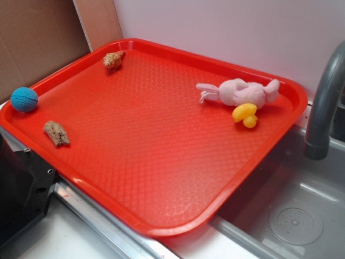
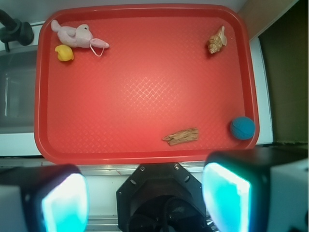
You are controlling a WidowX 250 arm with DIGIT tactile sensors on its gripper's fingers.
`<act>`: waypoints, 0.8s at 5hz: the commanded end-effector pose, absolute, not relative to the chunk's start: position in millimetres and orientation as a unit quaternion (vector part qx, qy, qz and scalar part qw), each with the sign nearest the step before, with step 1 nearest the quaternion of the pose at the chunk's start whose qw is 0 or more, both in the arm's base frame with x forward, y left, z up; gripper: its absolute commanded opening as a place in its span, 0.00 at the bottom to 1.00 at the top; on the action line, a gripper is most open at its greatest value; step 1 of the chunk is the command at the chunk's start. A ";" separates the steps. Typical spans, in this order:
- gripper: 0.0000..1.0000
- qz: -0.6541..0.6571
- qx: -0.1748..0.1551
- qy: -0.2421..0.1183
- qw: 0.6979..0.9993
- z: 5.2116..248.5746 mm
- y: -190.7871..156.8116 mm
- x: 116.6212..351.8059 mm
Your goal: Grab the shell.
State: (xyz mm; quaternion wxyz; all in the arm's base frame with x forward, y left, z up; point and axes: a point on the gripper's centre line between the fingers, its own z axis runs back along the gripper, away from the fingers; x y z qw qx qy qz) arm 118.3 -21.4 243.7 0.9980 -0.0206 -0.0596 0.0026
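Your target, the small tan-orange spiral shell [image 1: 113, 59] [image 2: 217, 40], lies in a far corner of the red textured plastic tray [image 1: 161, 162] [image 2: 145, 96], close to the rim, with its pointed end toward the corner. Nothing touches it and the tray surface around it is bare.

Along the same side of the tray you see the flat rough grey-brown bark-like piece [image 1: 56, 133] [image 2: 182, 136] and the blue knitted ball [image 1: 24, 99] [image 2: 242, 127], which rests against the rim. Both are well apart from the shell. In the opposite far corner lie the pink plush animal [image 1: 242, 91] [image 2: 75, 35] and the little yellow rubber duck [image 1: 246, 115] [image 2: 64, 52], touching each other.

The tool [image 2: 145, 198] hangs above the counter just outside the near edge of the tray, well apart from the shell. Its two fingers [image 2: 227, 198] stand spread wide and hold nothing. Beside the tray there is a grey sink basin [image 1: 302, 216] with a dark grey faucet [image 1: 323, 102].
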 end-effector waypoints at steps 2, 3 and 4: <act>1.00 0.126 -0.015 -0.031 0.991 193.7 28.0 141.8; 1.00 0.184 0.012 -0.069 0.980 171.0 68.7 170.5; 1.00 0.247 0.046 -0.115 0.961 145.2 106.1 198.6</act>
